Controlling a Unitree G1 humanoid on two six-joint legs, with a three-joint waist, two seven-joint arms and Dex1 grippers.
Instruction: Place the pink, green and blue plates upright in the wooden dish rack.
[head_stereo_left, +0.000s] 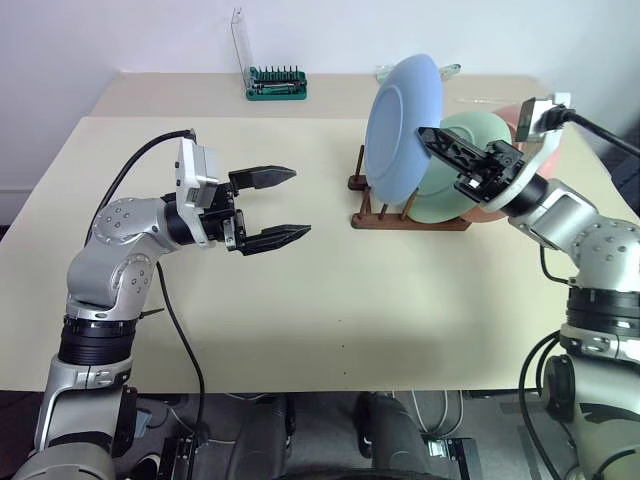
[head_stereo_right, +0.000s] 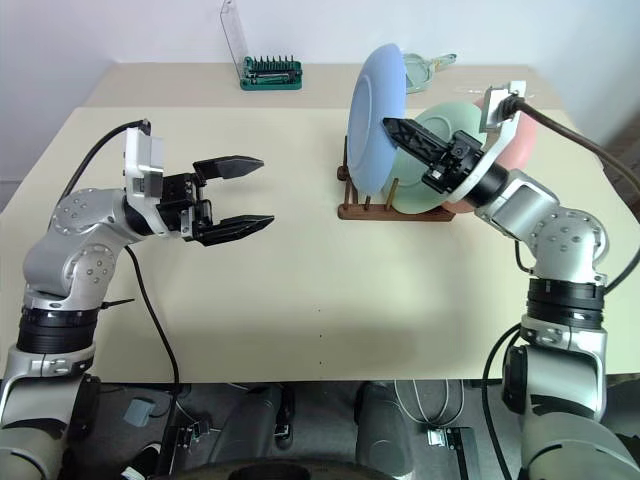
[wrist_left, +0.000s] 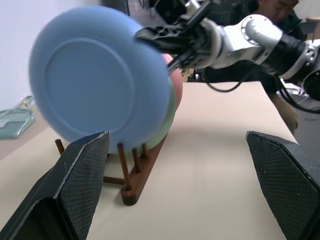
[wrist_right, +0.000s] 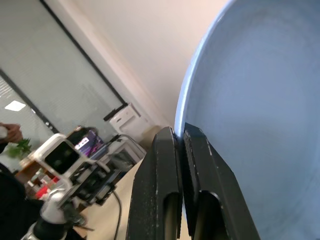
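The blue plate (head_stereo_left: 400, 125) stands upright at the left end of the wooden dish rack (head_stereo_left: 400, 222), tilted toward the right. Behind it the green plate (head_stereo_left: 437, 203) stands in the rack, and the pink plate (head_stereo_left: 510, 118) shows behind that. My right gripper (head_stereo_left: 425, 133) is shut with the blue plate's rim between its fingers. In the right wrist view the blue plate's rim runs between the closed fingertips (wrist_right: 170, 137). My left gripper (head_stereo_left: 300, 202) hangs open to the left of the rack, pointing at it.
A green screwdriver-bit case (head_stereo_left: 277, 83) with a raised clear lid stands at the back of the table. A clear object (head_stereo_left: 450, 70) lies behind the plates. A person (wrist_left: 272, 7) is behind my right arm in the left wrist view.
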